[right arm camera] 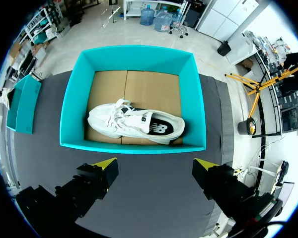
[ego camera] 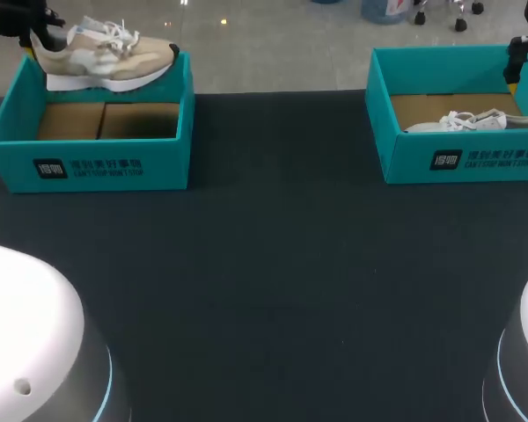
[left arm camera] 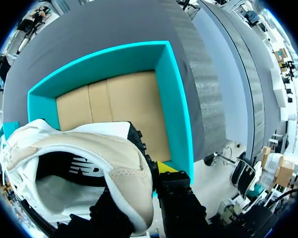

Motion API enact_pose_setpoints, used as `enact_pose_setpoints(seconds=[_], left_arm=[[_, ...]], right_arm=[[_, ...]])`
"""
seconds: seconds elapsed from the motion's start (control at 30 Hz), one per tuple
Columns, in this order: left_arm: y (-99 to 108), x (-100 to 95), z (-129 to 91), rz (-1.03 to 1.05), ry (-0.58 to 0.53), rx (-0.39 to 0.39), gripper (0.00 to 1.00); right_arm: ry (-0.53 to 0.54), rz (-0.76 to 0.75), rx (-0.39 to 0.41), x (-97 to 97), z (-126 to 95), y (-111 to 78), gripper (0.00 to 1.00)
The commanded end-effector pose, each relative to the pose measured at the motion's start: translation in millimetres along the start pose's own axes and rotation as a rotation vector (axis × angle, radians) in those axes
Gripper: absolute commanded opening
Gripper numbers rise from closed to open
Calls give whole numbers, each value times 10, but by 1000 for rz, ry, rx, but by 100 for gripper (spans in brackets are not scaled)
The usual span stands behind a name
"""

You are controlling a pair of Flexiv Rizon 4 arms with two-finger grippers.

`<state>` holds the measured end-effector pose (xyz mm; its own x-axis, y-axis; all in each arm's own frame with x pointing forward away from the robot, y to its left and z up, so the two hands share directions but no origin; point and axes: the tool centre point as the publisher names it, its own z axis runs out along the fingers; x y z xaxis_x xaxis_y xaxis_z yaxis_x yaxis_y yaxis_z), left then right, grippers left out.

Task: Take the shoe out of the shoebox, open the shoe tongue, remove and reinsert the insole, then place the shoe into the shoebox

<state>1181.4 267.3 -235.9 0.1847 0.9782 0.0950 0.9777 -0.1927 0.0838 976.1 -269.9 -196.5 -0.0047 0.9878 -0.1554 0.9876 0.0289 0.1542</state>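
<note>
The left gripper (left arm camera: pixel 141 191) is pinching the heel collar of the beige shoe (left arm camera: pixel 84 148). One finger (left arm camera: pixel 165 167) is showing its yellow tip outside the heel and the other is going down inside the opening, so the grip is closed on the shoe. It is holding the shoe sole-down above the far rim of the left shoebox (ego camera: pixel 88 167). With only the soft heel gripped, the toe is probably weighing it down; it could swivel or slip, or the sole could snag that rim. The right gripper (right arm camera: pixel 155 166) is hanging wide apart and empty over the table (ego camera: pixel 273 264), just short of the right shoebox (right arm camera: pixel 134 147), where a white shoe (right arm camera: pixel 134 123) is sitting upright.
</note>
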Motion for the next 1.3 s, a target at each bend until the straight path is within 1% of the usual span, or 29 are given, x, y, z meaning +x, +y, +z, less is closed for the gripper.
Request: enact_pose_setpoints(seconds=[0.03, 0.27, 0.6, 1.2, 1.3], left_arm=[[-369, -102, -322, -2, 34, -69, 0], [-466, -158, -505, -1, 65, -56, 0], [-495, -123, -681, -28, 57, -46, 0], [-495, -123, -681, -28, 57, -46, 0], [-602, -284, -754, -22, 82, -49, 0]], right_arm=[[0, 1, -2, -1, -3, -11, 100], [0, 1, -2, -1, -3, -11, 100], [0, 1, -2, -1, -3, -11, 100], [0, 1, -2, -1, -3, -11, 100], [0, 1, -2, -1, -3, -11, 100]])
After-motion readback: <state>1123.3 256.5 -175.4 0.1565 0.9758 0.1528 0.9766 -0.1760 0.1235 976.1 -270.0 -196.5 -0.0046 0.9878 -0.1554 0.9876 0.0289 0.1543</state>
